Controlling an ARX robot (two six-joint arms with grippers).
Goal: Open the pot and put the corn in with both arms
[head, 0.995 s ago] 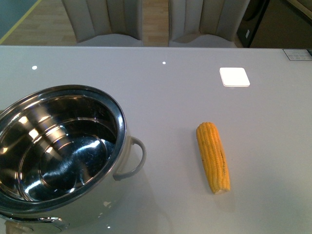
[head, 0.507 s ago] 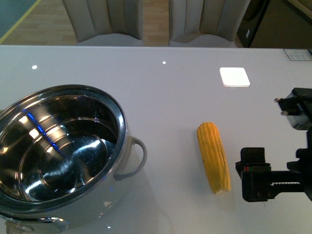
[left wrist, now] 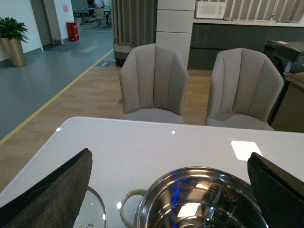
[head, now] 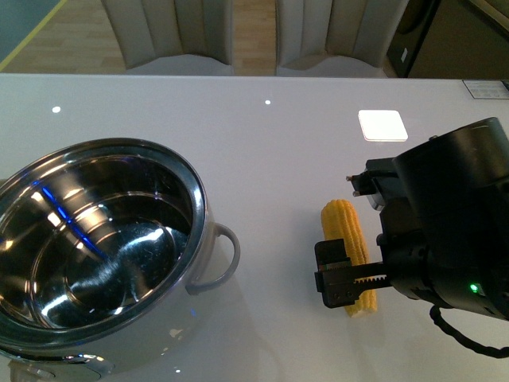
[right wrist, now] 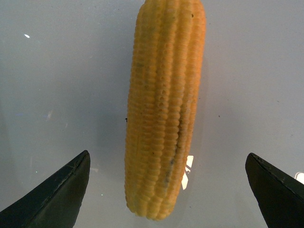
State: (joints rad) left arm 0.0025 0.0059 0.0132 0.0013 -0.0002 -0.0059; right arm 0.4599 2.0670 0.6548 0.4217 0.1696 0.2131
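The pot (head: 199, 208) stands open at the near left of the white table, its mirror-like inside empty and its pale loop handle (head: 223, 259) facing the corn. The corn (head: 342, 224) lies lengthwise right of centre. My right gripper (head: 370, 278) is open and hangs over the corn's near end, with one black finger (head: 334, 274) just left of the cob. In the right wrist view the corn (right wrist: 164, 95) lies between the open right gripper (right wrist: 167, 154), not touched. My left gripper (left wrist: 169, 153) is open and empty above the pot (left wrist: 209, 190). It is out of the front view.
The glass lid (left wrist: 92, 213) lies on the table beside the pot, on the side away from the corn. A bright white square (head: 382, 125) shows on the table behind the corn. Two grey chairs (head: 179, 32) stand past the table's far edge.
My right arm has come in from the right and moved left over the corn, so its open jaws now straddle the cob's near end. Pot and corn have not moved.
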